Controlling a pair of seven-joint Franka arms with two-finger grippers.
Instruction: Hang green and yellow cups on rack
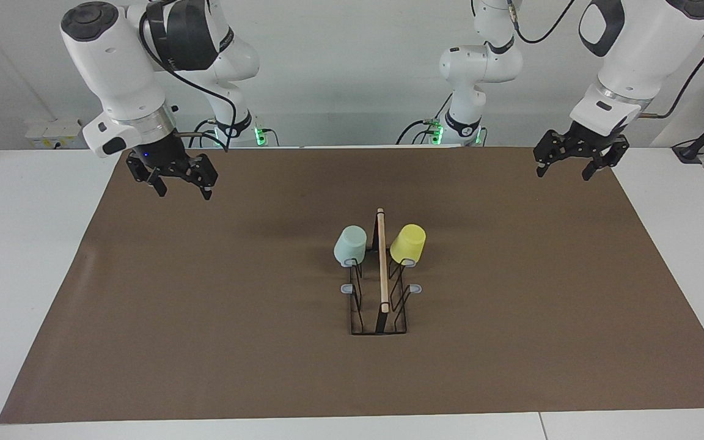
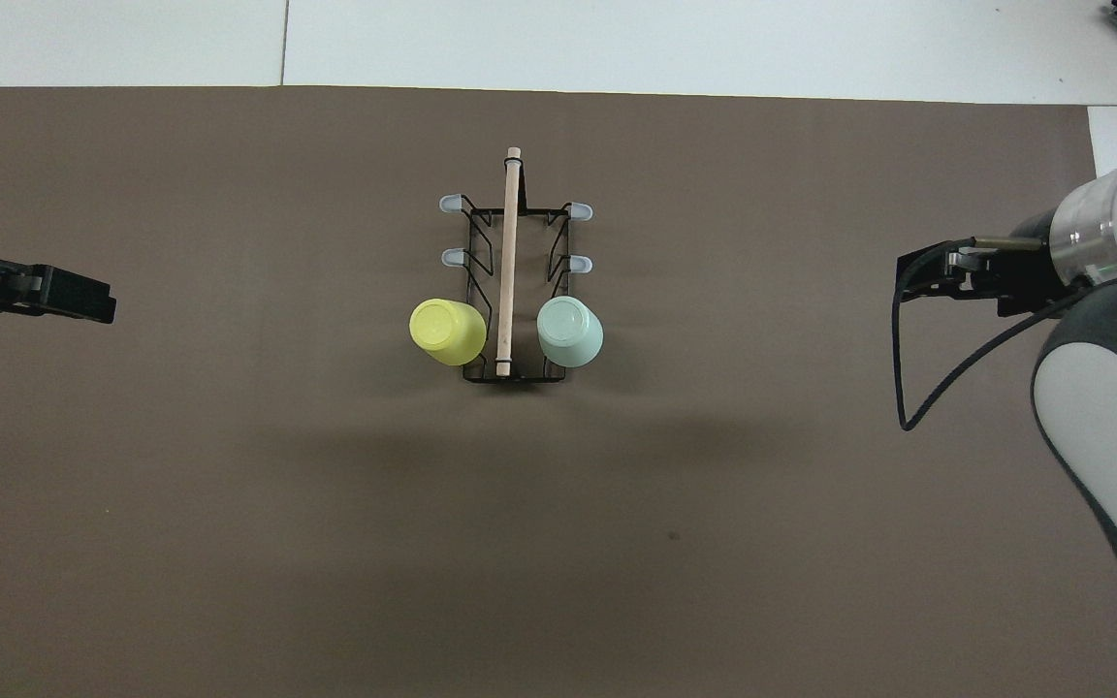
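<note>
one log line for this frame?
green cup: on rack | yellow cup: on rack | left gripper, right gripper: open, empty

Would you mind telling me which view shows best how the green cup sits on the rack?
The facing view: the green cup shows side-on, upturned on a prong of the rack. The overhead view shows only its round base beside the wooden bar.

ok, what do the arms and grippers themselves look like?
Both arms have glossy white shells with dark grey joint caps and silver wrist rings. The left gripper and right gripper are black with linked two-finger jaws. A black cable loops along each forearm.
</note>
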